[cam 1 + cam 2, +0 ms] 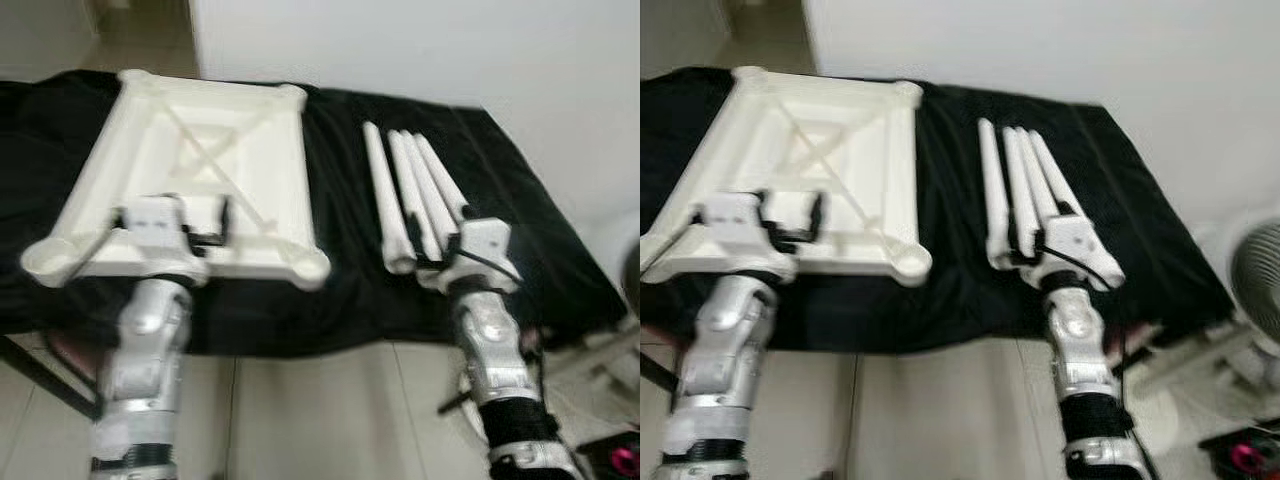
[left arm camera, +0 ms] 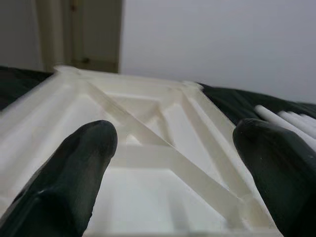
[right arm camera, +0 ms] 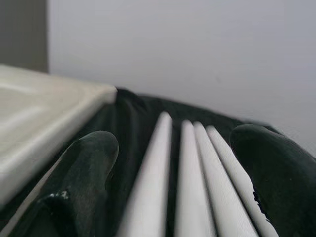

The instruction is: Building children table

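A cream-white tabletop (image 1: 200, 150) lies upside down on the black-covered surface, its ribs and corner sockets facing up. My left gripper (image 1: 172, 215) hovers over the tabletop's near edge; in the left wrist view its fingers (image 2: 74, 173) stand wide apart above the ribbed underside (image 2: 158, 148), holding nothing. Several white table legs (image 1: 405, 190) lie side by side to the right of the tabletop. My right gripper (image 1: 447, 245) is at their near ends. It is open, with the legs (image 3: 190, 163) running between its fingers (image 3: 84, 177).
A black cloth (image 1: 350, 290) covers the work surface, whose front edge lies just before my arms. A white wall stands behind it, with a doorway at the far left. A fan (image 1: 1255, 270) stands on the floor at the right, and tiled floor lies below.
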Available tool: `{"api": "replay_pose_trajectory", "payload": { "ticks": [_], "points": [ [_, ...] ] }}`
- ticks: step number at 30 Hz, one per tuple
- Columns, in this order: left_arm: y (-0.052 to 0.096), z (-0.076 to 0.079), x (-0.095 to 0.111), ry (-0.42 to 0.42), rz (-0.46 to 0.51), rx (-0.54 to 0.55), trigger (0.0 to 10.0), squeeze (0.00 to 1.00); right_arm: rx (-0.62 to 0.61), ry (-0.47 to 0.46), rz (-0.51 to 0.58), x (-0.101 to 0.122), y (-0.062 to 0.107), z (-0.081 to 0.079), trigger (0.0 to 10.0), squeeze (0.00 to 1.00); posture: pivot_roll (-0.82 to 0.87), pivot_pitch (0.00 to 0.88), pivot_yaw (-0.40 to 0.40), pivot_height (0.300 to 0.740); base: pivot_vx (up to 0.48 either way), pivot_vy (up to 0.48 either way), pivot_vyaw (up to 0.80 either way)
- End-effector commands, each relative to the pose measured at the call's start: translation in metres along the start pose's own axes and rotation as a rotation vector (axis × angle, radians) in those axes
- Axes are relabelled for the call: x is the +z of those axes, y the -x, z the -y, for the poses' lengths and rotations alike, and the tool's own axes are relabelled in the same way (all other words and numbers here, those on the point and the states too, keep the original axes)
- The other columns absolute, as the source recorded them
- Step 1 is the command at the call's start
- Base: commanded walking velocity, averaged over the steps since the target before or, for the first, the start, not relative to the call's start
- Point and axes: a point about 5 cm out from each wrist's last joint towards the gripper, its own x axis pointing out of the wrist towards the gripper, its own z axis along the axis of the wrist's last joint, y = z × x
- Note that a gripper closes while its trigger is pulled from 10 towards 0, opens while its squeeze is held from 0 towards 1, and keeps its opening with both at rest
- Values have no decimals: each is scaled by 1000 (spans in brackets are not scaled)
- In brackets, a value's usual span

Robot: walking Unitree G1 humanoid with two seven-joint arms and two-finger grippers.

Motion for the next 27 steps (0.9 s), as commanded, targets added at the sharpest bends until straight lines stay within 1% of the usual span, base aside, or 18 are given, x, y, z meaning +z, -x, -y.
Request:
{"api": "replay_pose_trajectory", "payload": {
  "ticks": [1,6,11,15,19,21,23,26,27],
  "points": [
    [2,-4,-3,-5,-16,17,10000,0,22,-7,-7,-3,1,-7,10000,0,50,0,-72,740,259,0,0],
    [3,-5,-3,-11,-17,23,10000,0,25,-6,-7,-3,1,-8,10000,0,53,0,-71,740,247,0,0],
    [4,-2,-1,3,5,12,10000,0,27,-7,-9,-4,1,-9,10000,0,53,0,-70,740,0,0,0],
    [3,0,-1,2,-8,-2,10000,0,23,-6,-11,-5,1,-9,10000,0,50,0,-68,740,0,0,0],
    [0,3,2,-3,-15,-51,10000,0,-13,-28,-25,-5,-1,-6,10000,0,38,4,-60,740,0,0,0],
    [-2,7,2,16,-26,-87,10000,0,-28,-32,-35,-5,-3,-5,10000,0,33,11,-57,740,0,0,0],
    [-2,8,2,21,-30,-98,10000,0,-31,-33,-39,-6,-4,-5,10000,0,33,11,-57,740,0,0,0],
    [-6,23,1,42,-89,-211,10000,0,-79,-65,-96,-10,-7,-1,10000,0,15,28,-53,740,0,0,0],
    [-6,23,1,42,-89,-211,10000,0,-79,-65,-96,-10,-7,-1,10000,0,15,28,-53,740,0,0,0]
  ]
}}
